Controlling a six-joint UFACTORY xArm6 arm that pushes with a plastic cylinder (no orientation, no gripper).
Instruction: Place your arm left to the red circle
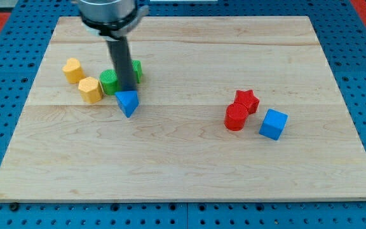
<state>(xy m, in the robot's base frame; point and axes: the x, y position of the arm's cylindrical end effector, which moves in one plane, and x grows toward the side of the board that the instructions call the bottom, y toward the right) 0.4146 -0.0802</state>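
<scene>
Arm: the dark rod comes down from the view's top left; there are no fingers on it, so nothing opens, closes or grips.
My tip (pixel 127 90): at the top edge of the blue triangle block (pixel 127 102), apparently touching it, in the left half of the worktop (pixel 183 159).
Red circle (pixel 236 117): a round red block right of the worktop's centre, well apart from my tip, which lies far to its left.
Red star (pixel 247 100): touching the red circle at its upper right.
Blue cube (pixel 273 124): just beside the red circle, on its right.
Green blocks: one round block (pixel 109 81) just left of the rod, another (pixel 136 69) partly hidden behind it; its shape cannot be made out.
Yellow blocks: one (pixel 73 70) near the left edge, another (pixel 90 90) just below and right of it, beside the green round block.
</scene>
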